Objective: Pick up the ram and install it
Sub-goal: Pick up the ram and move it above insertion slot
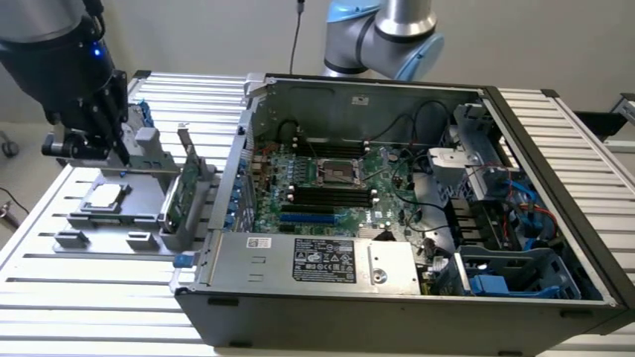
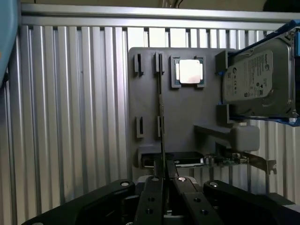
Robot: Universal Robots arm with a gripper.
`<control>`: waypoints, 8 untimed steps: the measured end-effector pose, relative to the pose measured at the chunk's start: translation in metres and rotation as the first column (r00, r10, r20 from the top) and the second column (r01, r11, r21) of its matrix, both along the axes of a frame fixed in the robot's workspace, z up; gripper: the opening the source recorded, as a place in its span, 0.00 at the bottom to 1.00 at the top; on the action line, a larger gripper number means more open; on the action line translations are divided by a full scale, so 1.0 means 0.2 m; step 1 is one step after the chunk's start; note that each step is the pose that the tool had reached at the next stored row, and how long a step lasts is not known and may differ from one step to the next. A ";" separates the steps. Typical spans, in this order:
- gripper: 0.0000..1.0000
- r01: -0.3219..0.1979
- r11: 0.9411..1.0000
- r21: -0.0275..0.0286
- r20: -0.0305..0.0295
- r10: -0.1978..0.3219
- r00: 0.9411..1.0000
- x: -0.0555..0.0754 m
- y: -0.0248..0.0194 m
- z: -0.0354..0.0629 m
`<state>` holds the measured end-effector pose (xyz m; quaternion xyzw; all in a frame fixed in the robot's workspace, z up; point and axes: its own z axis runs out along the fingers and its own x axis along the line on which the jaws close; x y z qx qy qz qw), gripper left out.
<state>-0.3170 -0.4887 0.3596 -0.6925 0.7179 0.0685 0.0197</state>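
Note:
The ram (image 2: 161, 117) is a thin dark stick seen edge-on, held above the slotted posts of the grey fixture plate (image 2: 187, 117). My gripper (image 2: 164, 171) is shut on the ram's middle, with one black finger (image 2: 153, 192) on each side of it. In the exterior view my gripper (image 1: 111, 158) hangs low over the grey fixture plate (image 1: 70, 223) at the exterior view's left, beside the open computer case (image 1: 397, 223). The motherboard's black memory slots (image 1: 332, 197) lie in the middle of the case.
A square silver processor (image 2: 190, 71) and a hard drive (image 2: 255, 77) sit on the fixture, and a green expansion card (image 1: 178, 195) stands at its edge. A second robot arm (image 1: 382, 33) rises behind the case. Everything rests on a ribbed aluminium table (image 1: 79, 297).

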 end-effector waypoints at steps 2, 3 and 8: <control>0.14 -0.001 1.000 0.005 -0.001 0.001 1.000 0.04 0.000 0.034; 0.14 -0.002 1.000 0.008 -0.001 0.002 1.000 0.06 0.000 0.051; 0.14 -0.006 1.000 0.024 -0.004 0.006 1.000 0.17 0.000 0.154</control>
